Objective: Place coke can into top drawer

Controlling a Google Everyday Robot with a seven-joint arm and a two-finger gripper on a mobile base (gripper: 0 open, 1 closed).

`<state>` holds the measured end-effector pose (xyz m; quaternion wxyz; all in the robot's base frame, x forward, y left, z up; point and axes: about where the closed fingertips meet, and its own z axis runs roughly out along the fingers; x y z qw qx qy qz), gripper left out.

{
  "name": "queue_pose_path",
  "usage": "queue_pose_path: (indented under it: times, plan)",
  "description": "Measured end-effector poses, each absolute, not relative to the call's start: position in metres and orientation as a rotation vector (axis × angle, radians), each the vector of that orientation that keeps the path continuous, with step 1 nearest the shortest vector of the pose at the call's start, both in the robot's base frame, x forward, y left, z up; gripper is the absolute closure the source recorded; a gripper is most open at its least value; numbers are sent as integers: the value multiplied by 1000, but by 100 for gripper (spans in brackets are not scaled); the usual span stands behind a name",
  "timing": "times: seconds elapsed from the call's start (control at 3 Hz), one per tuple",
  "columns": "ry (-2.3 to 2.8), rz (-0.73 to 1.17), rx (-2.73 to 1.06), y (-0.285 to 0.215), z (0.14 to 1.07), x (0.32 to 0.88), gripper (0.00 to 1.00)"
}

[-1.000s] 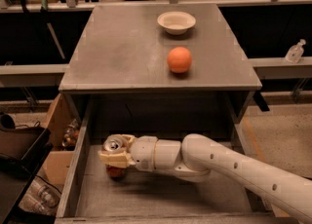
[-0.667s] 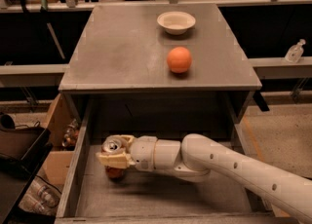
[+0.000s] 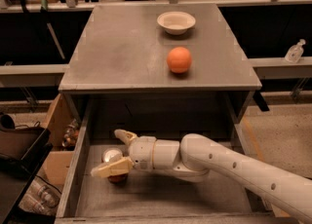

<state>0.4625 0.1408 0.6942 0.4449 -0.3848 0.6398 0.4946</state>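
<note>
At the lower left of the frame, the coke can is seen upright in the top drawer, flanked by the released, spread claw.

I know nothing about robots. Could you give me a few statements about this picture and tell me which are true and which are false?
1. The small red soda can with a silver top is inside the pulled-out grey drawer. True.
2. The round orange ball lies in the drawer. False: it sits on the flat grey cabinet top.
3. The white arm's pincer is down in the drawer, at its left side, with its fingers spread on either side of the can. True.
4. The pale round bowl holds the ball. False: the ball rests apart from the bowl, nearer the cabinet's front edge.
</note>
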Motion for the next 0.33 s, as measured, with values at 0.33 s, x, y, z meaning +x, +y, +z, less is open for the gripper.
queue_pose_path:
  times: [0.33]
  plan:
    - [1586, 1226, -954, 141, 694, 463, 0]
